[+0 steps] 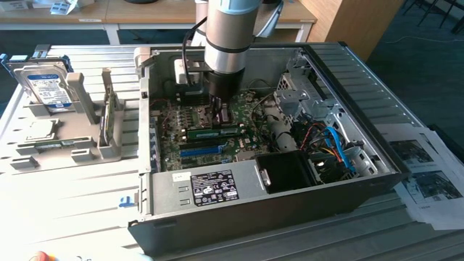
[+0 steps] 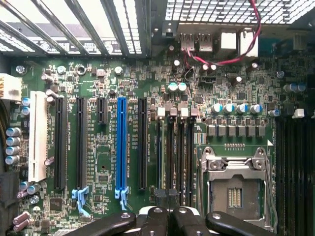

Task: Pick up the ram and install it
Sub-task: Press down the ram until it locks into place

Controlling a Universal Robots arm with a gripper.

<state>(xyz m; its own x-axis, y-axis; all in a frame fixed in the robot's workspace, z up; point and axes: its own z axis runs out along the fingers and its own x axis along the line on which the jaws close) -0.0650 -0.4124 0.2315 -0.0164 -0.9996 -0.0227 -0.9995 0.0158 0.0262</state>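
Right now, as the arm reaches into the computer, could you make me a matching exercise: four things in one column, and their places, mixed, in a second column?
Things:
1. hard drive
2. long blue slot
3. printed sheets
4. gripper

Places:
A. fixed to the motherboard, between black slots
B. inside the case, just above the board
C. standing in the grey holder, at the exterior view's left
D. flat on the table, at the exterior view's right of the case

Pairs: 1-C, 2-A, 3-D, 4-B
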